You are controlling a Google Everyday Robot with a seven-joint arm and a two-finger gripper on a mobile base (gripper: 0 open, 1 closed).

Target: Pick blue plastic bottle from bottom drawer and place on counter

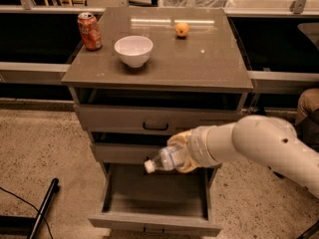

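My gripper (180, 154) is shut on the blue plastic bottle (164, 159), a clear bluish bottle with a white cap pointing left. It holds the bottle sideways in front of the middle drawer, above the open bottom drawer (155, 220), whose inside shows nothing else. The counter (199, 59) is the grey-brown cabinet top, well above the bottle. My white arm comes in from the right.
On the counter stand a red soda can (89, 31) at the back left, a white bowl (133, 50) and an orange (182, 29). The top drawer (155, 119) is partly open. A dark pole (42, 210) lies on the floor at left.
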